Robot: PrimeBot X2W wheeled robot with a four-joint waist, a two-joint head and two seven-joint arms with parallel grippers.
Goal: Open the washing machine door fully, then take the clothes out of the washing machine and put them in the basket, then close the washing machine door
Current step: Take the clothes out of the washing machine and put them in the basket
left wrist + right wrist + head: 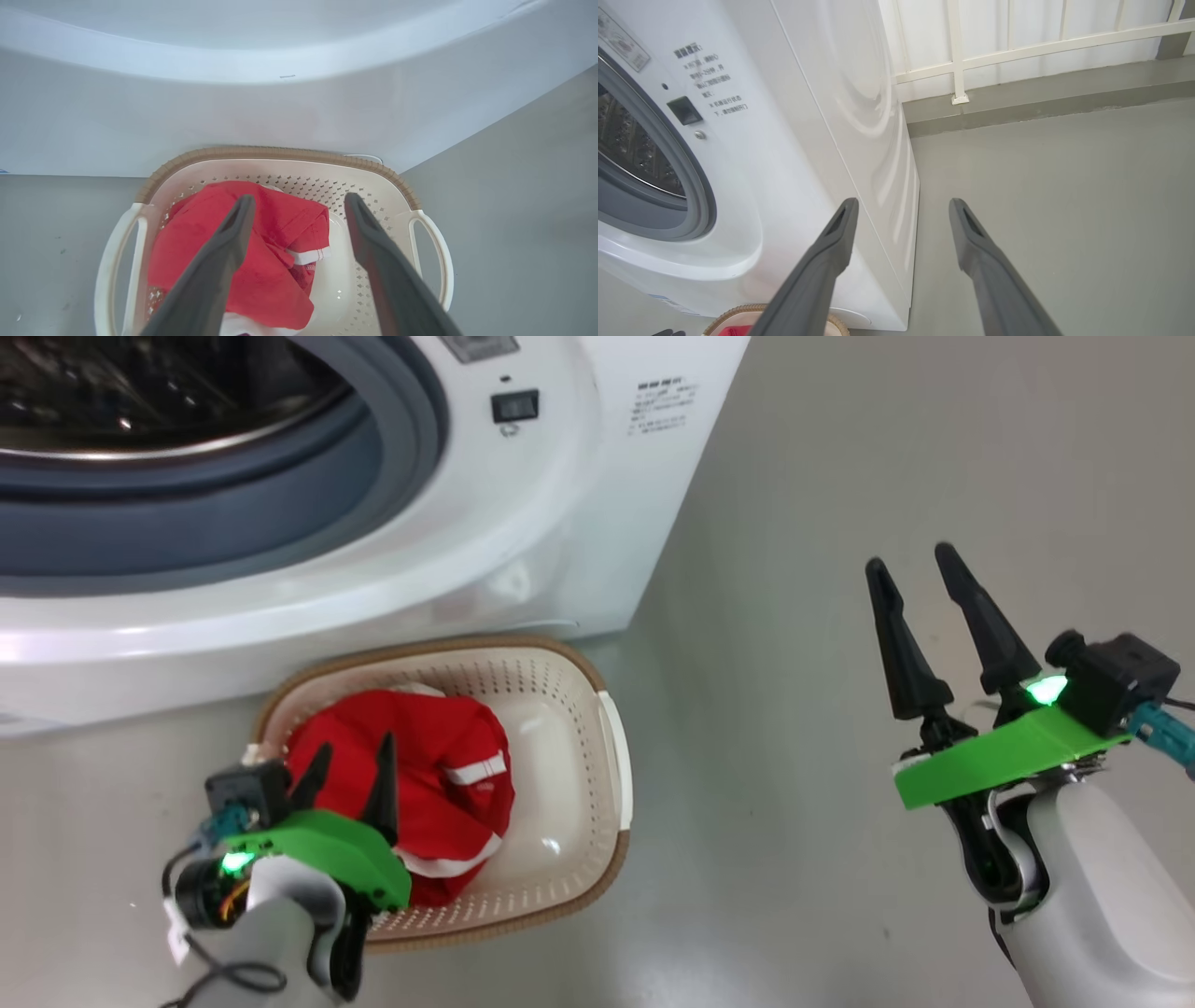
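Head view: the red clothes [439,747] lie in the left half of the basket [611,747], which stands on the floor [840,429] against the washing machine [523,569] front; the left gripper [355,744] hovers over them, and the right gripper [909,557] is well off to the right. Left wrist view: its fingers [224,261] are spread wide above the fabric, holding nothing. Right wrist view: that gripper's fingers [990,261] are equally wide apart and empty, beside the machine's right side.

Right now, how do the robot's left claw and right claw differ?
The left claw hangs over the red clothes in the basket; the right claw hangs over the grey floor beside the washing machine. The left claw points down into the basket; the right claw points forward, along the machine's side. Shared: both are open, hold nothing, and have two long dark fingers.
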